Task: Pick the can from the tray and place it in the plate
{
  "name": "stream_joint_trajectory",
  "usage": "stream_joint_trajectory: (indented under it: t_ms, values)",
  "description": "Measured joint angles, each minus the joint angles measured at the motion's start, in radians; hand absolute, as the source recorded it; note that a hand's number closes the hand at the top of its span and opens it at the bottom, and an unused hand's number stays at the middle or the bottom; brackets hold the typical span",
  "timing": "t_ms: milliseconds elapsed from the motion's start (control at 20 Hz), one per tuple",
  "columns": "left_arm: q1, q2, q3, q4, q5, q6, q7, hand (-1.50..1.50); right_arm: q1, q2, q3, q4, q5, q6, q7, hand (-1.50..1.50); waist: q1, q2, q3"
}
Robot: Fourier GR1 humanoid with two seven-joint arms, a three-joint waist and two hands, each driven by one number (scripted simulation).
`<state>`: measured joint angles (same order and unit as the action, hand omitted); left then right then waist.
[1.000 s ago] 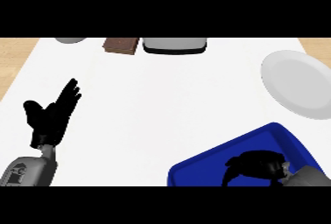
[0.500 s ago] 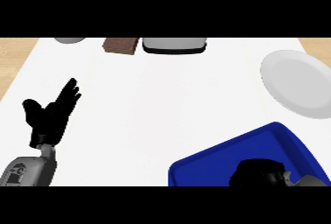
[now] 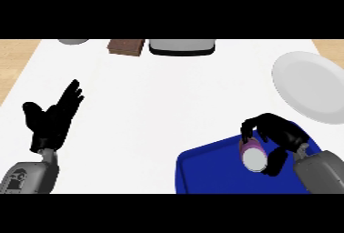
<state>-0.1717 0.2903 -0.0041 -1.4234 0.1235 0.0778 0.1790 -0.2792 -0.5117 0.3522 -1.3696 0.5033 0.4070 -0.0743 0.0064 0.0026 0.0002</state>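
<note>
The can (image 3: 254, 154) is in the right hand (image 3: 282, 133), over the far part of the blue tray (image 3: 208, 170) — it looks lifted or about to be, though whether its base has cleared the tray floor cannot be told from this steep view. To do this step well, the can should come straight up until it is above the tray's rim, then travel away from the tray toward the white plate (image 3: 312, 86), which lies beyond the tray's far right corner; it should stay level on the way and be lowered onto the plate's middle rather than its sloping edge. The right hand is closed round the can, fingers curled over its far side and thumb on the near side, so only the pale end and a pinkish band of the can show. The left hand (image 3: 50, 120) rests open, fingers straight, well to the left of the tray — holding nothing.
</note>
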Motion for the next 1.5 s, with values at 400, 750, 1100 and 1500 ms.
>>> stream_joint_trajectory:
  t_ms: [400, 750, 1100, 1500]
  values:
    - [-0.003, -0.007, -0.013, 0.005, -0.007, -0.005, -0.006, 0.00, -0.191, 0.103, -0.208, 0.053, 0.234, -0.492, 0.336, 1.50, 0.018, 0.002, 0.000]
    - [-0.011, -0.015, -0.015, 0.013, -0.014, -0.008, -0.009, 0.00, -0.330, 0.175, -0.307, 0.219, 0.435, -0.804, 0.533, 1.50, 0.023, 0.005, 0.000]
    - [0.001, -0.022, -0.005, 0.015, -0.019, -0.017, -0.019, 0.00, -0.424, 0.132, -0.467, 0.445, 0.373, -0.929, 0.465, 1.50, 0.013, 0.003, 0.000]
    - [-0.010, -0.030, 0.008, 0.022, -0.034, -0.022, -0.021, 0.00, -0.477, 0.021, -0.608, 0.741, 0.283, -1.002, 0.261, 1.50, 0.014, 0.005, 0.001]
